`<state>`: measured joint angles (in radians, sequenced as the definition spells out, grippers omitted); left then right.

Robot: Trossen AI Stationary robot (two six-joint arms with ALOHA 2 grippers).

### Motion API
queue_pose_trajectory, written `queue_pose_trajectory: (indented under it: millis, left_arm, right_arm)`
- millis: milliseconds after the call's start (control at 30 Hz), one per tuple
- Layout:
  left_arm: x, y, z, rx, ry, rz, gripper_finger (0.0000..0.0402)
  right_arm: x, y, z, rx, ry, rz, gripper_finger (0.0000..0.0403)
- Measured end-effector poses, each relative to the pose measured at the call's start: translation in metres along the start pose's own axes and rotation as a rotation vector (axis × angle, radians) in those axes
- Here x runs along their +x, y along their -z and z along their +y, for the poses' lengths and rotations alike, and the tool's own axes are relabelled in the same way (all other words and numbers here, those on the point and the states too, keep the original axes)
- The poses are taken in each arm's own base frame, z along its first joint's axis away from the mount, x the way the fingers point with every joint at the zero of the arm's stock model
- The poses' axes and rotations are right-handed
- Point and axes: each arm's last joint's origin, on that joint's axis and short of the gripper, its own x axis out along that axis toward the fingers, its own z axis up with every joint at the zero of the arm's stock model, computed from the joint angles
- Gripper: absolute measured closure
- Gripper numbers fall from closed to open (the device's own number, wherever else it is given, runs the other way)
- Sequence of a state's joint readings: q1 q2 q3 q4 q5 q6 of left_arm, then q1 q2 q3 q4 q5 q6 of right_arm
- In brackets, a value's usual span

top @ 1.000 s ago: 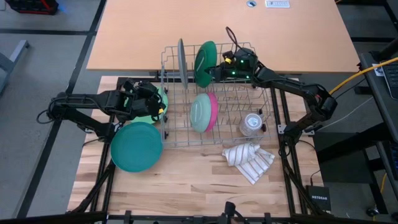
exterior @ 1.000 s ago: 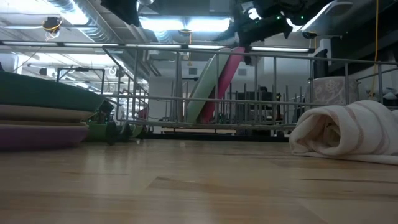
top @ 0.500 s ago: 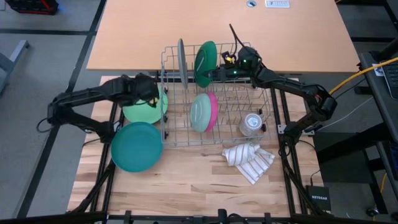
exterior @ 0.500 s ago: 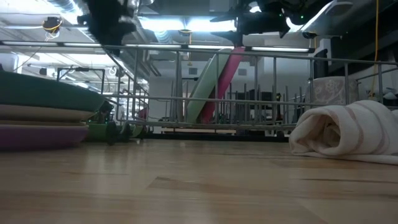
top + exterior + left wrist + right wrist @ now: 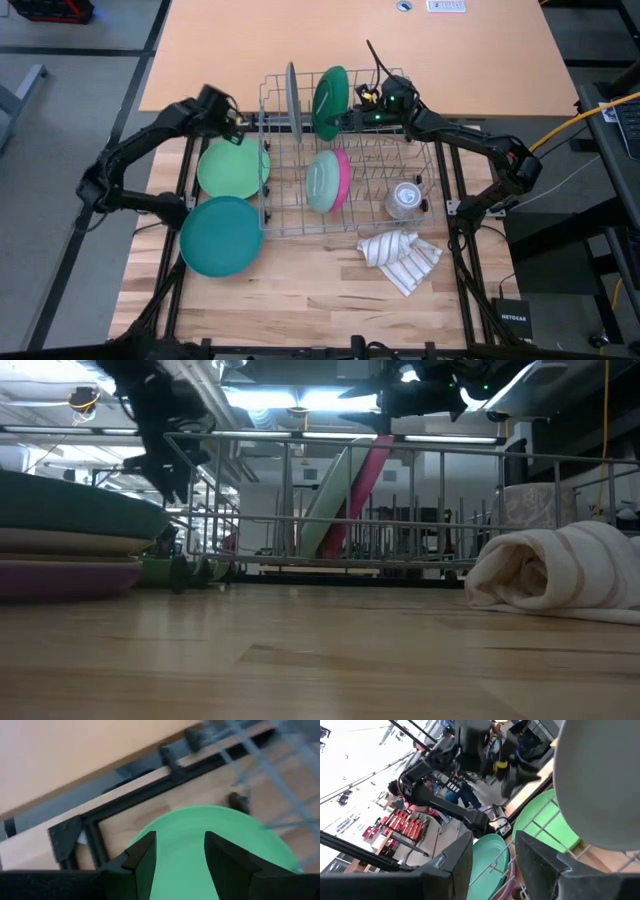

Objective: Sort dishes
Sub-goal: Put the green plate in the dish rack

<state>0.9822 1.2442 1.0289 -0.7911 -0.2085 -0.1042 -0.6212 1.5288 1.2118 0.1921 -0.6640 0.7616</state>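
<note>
On the wooden table [image 5: 300, 290], centre: wire dish rack [image 5: 350, 225] with 4 dishes standing on edge in its slots. Far row: grey plate [image 5: 293, 102] and dark green plate [image 5: 331, 102], both upright, faces turned left/right, long axis running near-far. Middle of rack: light teal plate [image 5: 321, 182] with pink plate [image 5: 343, 178] touching it on its right side, both leaning; low view shows that pair tilted, tops toward the right.

Clear glass cup [image 5: 405, 199] sits in the rack's right near corner. White cloth with dark stripes [image 5: 400, 259] lies bunched on the table just near of the rack, right side; it fills the right foreground of the low view.

Left of the rack, flat on the table: light green plate [image 5: 233, 168], touching the rack's left wall, and near of it a stack topped by a teal plate [image 5: 221, 236]. Low view shows beige and purple dishes under that teal one.

Left gripper [image 5: 228, 121]: raised over the table's far left corner, beside the rack's far left post, fingers spread, nothing between them; light green plate visible below through the gap in the left wrist view.

Right gripper [image 5: 352, 110]: at the rack's far row, just right of the dark green plate, fingers apart, nothing gripped. Rack wires and the grey plate crowd its wrist view.
</note>
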Motion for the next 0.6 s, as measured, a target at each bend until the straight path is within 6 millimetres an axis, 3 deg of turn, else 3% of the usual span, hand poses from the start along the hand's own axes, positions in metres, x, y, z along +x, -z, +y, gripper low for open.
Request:
queue_pose_trajectory:
  millis: [67, 167, 367, 600]
  left_arm:
    - [0.004, 0.001, 0.015, -0.013, -0.002, 0.019, 0.0247]
    - [0.006, 0.000, 0.018, -0.010, 0.078, 0.024, 0.0247]
    - [0.019, -0.001, 0.015, -0.010, 0.064, 0.068, 0.0247]
    - [0.055, 0.000, 0.011, 0.059, 0.042, 0.194, 0.0247]
  right_arm:
    - [0.000, 0.001, -0.001, 0.007, 0.010, 0.011, 0.0251]
    - [0.000, 0.002, -0.002, 0.016, 0.021, 0.020, 0.0251]
    - [0.000, 0.003, -0.002, 0.017, 0.014, 0.028, 0.0251]
    - [0.000, 0.004, -0.002, 0.020, -0.011, 0.052, 0.0251]
